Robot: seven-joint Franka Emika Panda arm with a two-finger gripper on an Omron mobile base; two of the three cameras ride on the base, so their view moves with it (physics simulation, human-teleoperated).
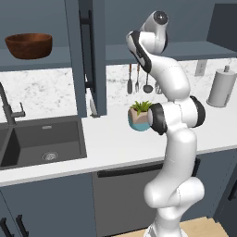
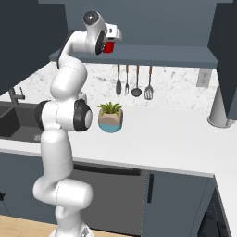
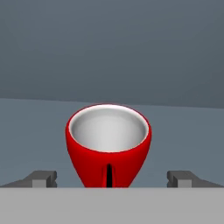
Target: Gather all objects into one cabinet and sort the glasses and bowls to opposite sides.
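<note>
Gripper (image 3: 109, 179) fingers are standing spread wide, the red cup (image 3: 108, 142) sitting upright between them on the cabinet shelf (image 3: 183, 131), not pinched. Far off to its left, the wooden bowl (image 1: 28, 45) is resting in another cabinet section, so gathering is looking barely underway.

red cup (image 3: 108, 144) base cut off below, paper towel roll (image 2: 221, 109) partly behind cabinet door
</note>
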